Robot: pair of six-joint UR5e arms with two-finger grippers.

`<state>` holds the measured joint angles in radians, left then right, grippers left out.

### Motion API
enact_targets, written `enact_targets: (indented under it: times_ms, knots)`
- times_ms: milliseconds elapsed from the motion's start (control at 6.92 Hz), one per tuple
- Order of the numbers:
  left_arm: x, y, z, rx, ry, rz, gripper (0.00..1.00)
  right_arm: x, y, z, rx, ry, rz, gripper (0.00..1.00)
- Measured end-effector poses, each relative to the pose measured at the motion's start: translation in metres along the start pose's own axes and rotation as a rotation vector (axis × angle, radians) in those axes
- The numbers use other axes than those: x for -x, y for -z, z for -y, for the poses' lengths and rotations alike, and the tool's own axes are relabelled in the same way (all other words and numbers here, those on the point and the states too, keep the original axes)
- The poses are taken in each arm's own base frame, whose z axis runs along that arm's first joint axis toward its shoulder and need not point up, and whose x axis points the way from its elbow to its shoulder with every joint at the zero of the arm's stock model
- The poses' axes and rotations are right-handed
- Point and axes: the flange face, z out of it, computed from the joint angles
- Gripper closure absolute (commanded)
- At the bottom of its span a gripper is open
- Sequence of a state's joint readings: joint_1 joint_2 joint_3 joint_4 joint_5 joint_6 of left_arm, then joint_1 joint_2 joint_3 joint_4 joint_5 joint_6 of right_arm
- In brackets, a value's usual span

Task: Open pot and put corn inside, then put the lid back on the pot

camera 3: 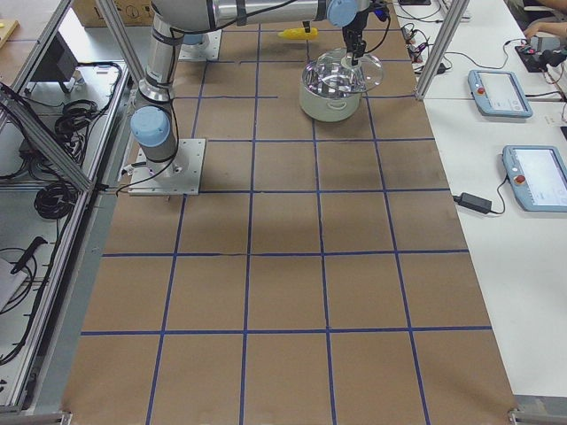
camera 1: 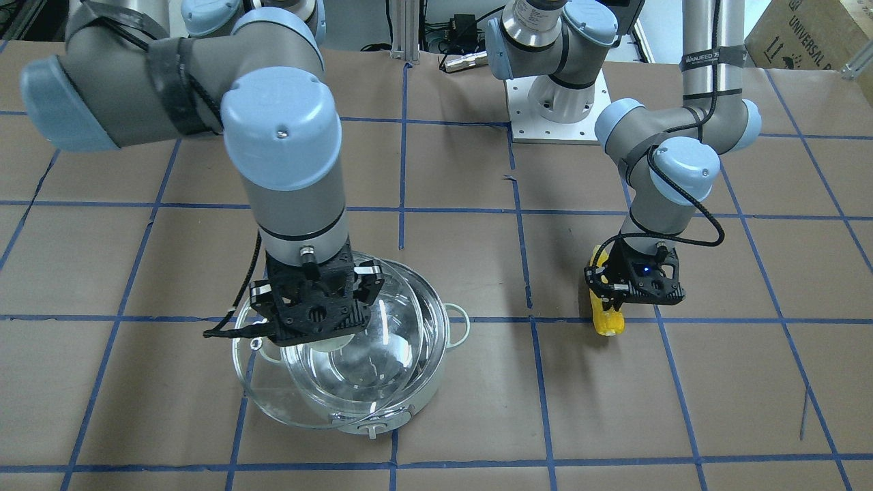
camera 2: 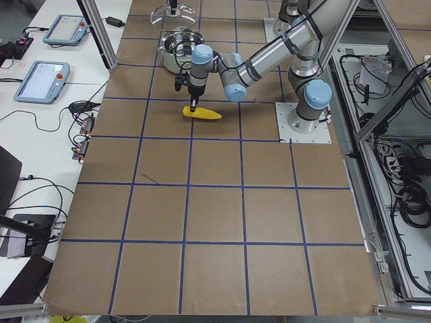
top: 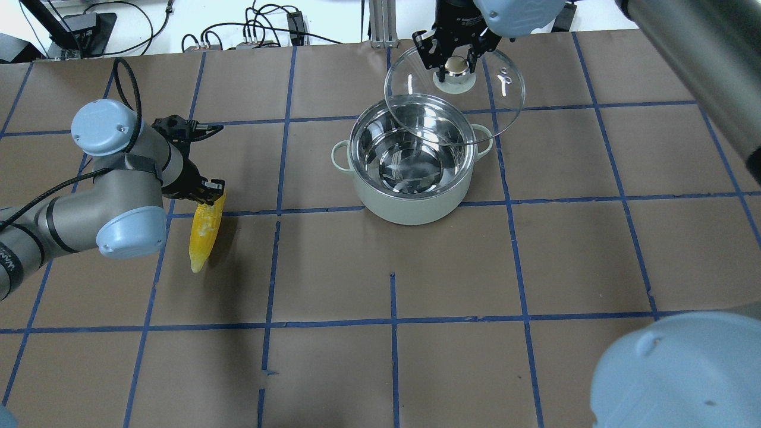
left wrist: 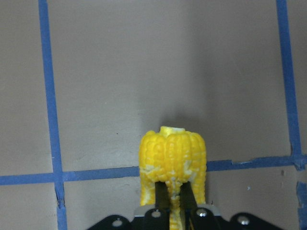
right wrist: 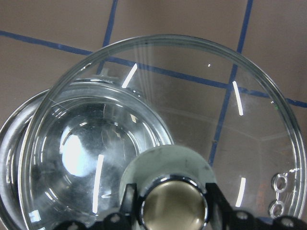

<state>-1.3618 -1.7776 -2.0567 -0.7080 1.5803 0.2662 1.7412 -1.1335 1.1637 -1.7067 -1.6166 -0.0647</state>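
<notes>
The pale-green pot point(top: 410, 202) stands open with an empty steel inside; it also shows in the front view point(camera 1: 440, 310). My right gripper point(top: 456, 66) is shut on the metal knob of the clear glass lid point(top: 493, 107). It holds the lid tilted above the pot's far rim, shifted off the opening; the right wrist view shows the lid point(right wrist: 230, 120) and part of the pot rim point(right wrist: 12, 143). The yellow corn point(top: 202, 238) lies left of the pot. My left gripper point(top: 209, 199) is shut on its thick end, as the left wrist view shows on the corn point(left wrist: 172, 148).
The brown table point(top: 392, 356) has a grid of blue tape lines. Cables and power boxes point(top: 261, 30) lie beyond its far edge. The left arm's base plate point(camera 1: 559, 102) is bolted to the table on the robot's side.
</notes>
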Motion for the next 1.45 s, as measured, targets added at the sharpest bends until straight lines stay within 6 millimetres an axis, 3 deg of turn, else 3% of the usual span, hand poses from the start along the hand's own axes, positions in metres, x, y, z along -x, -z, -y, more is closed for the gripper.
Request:
enact_targets:
  times_ms: [145,434,723,1012,1446]
  knots:
    - [-0.011,0.02,0.006,0.014,0.031,-0.009,0.82,-0.031,0.013,-0.003,-0.001,-0.027,-0.006,0.69]
    - [-0.068,0.085,0.027,0.048,0.134,-0.03,0.82,-0.097,0.035,-0.017,0.016,-0.108,-0.013,0.7]
    - [-0.133,0.14,0.049,0.051,0.256,-0.087,0.82,-0.128,0.041,-0.027,0.038,-0.152,-0.013,0.7]
    - [-0.18,0.162,0.066,0.062,0.389,-0.235,0.82,-0.133,0.04,-0.03,0.048,-0.16,-0.014,0.71]
    - [-0.218,0.15,0.104,0.055,0.503,-0.336,0.82,-0.13,0.038,-0.03,0.052,-0.157,-0.012,0.71]
